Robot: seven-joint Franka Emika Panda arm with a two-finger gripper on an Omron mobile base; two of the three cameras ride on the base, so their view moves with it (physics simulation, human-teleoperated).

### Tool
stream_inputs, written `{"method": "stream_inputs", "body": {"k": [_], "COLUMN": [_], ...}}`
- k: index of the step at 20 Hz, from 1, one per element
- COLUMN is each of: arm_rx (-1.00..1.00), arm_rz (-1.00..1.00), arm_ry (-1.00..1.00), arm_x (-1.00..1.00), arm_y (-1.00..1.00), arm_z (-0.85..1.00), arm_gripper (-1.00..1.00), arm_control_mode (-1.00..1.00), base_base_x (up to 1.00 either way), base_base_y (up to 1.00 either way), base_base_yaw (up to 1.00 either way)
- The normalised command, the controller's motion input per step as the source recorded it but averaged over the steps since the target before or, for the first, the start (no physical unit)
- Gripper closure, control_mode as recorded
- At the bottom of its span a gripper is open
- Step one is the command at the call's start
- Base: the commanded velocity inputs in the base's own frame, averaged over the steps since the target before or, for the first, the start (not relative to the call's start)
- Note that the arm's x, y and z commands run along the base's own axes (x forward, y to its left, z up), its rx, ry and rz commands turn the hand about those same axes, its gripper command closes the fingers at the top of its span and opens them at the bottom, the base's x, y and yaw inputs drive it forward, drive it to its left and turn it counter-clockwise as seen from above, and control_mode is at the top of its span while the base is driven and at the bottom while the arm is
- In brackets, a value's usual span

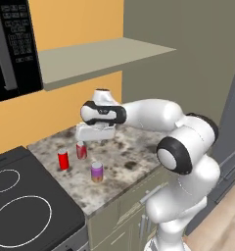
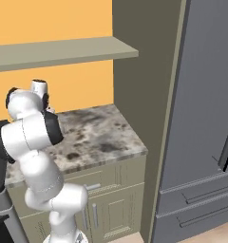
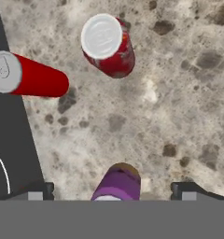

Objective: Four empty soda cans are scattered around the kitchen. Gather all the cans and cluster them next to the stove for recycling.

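Left base view is showing the gripper (image 1: 94,138) being held above the stone counter (image 1: 134,157), just over the cans. Three cans are being seen standing upright: a red can (image 1: 63,159) nearest the stove (image 1: 26,206), a second red can (image 1: 81,150) just beside it toward two o'clock, and a purple can (image 1: 97,172) near them toward five o'clock. The stove is lying at eight o'clock of this group, so the three are being counted as already clustered. No blue can is being seen here.

Right base view is being taken up largely by the arm, with the counter (image 2: 101,137) running behind it at three o'clock and a tall grey fridge (image 2: 206,118) further right.

Hand view is looking straight down. The jaws are being held wide apart and released, gripping nothing. The purple can (image 3: 117,183) is lying between the fingertips (image 3: 188,190) at six o'clock, its long axis pointing up along the line of sight. The two red cans (image 3: 109,46) (image 3: 32,77) are sitting at twelve and ten o'clock. A retreat upward is probably being called for next, then a search for the fourth can.
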Motion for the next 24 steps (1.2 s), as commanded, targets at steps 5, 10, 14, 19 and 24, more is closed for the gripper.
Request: {"method": "stream_inputs", "body": {"k": [5, 10, 14, 19, 24], "arm_rx": [0.02, 0.09, 0.05, 0.0, -0.04], "arm_rz": [0.05, 0.0, 0.01, 0.03, 0.01], "arm_ry": [-0.07, 0.0, 0.0, 0.01, 0.01], "arm_x": [-0.58, -0.55, -0.58, -0.6, -0.59], "arm_y": [-0.31, -0.33, -0.32, -0.3, -0.32], "arm_z": [0.14, 0.21, 0.21, 0.19, 0.11], "arm_gripper": [-1.0, -1.0, -1.0, -1.0, -1.0], "arm_control_mode": [-1.0, -1.0, -1.0, -1.0, -1.0], "base_base_x": [0.0, 0.0, 0.0, 0.0, 0.0], "base_base_y": [0.0, 0.0, 0.0, 0.0, 0.0], "base_base_yaw": [0.0, 0.0, 0.0, 0.0, 0.0]}}
